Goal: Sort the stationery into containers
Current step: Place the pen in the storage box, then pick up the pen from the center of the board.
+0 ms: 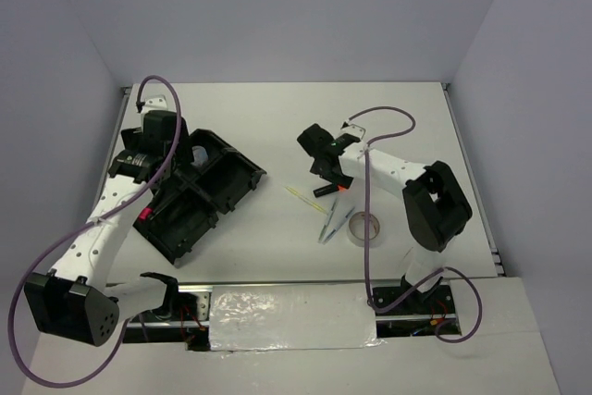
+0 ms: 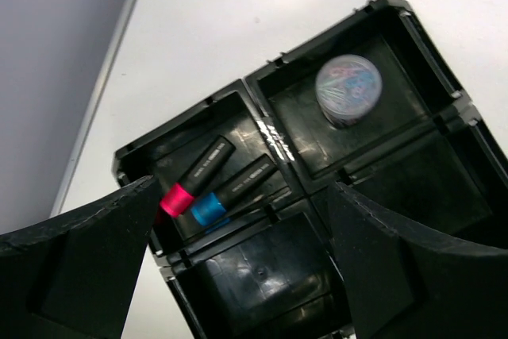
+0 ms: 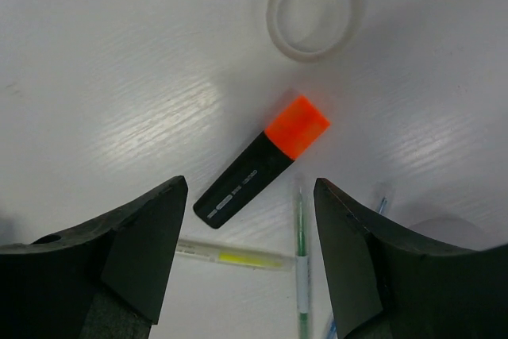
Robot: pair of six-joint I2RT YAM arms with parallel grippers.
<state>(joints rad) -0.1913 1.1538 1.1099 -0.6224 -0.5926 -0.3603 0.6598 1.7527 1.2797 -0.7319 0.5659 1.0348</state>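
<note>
White counter boxed in by pale grey walls, with a black organiser tray lying askew on it. Directly above the tray hangs the left gripper, its jaws spread wide and holding nothing. Inside the tray, one compartment holds two black highlighters lying side by side with a gap between them: the pink highlighter and the blue highlighter. The neighbouring compartment holds a translucent cup, its round top facing up.

Well to the right of the tray, as the overhead camera sees it, the right gripper hovers over an orange highlighter that lies flat on the counter. Its jaws stand partly open, one on each side of the highlighter, with a gap on both sides, so it grips nothing. Also right of the tray, just beside the orange highlighter, lie a thin yellow stick and slim pale pens. A tape roll lies flat just beside the pens, on the side away from the tray
</note>
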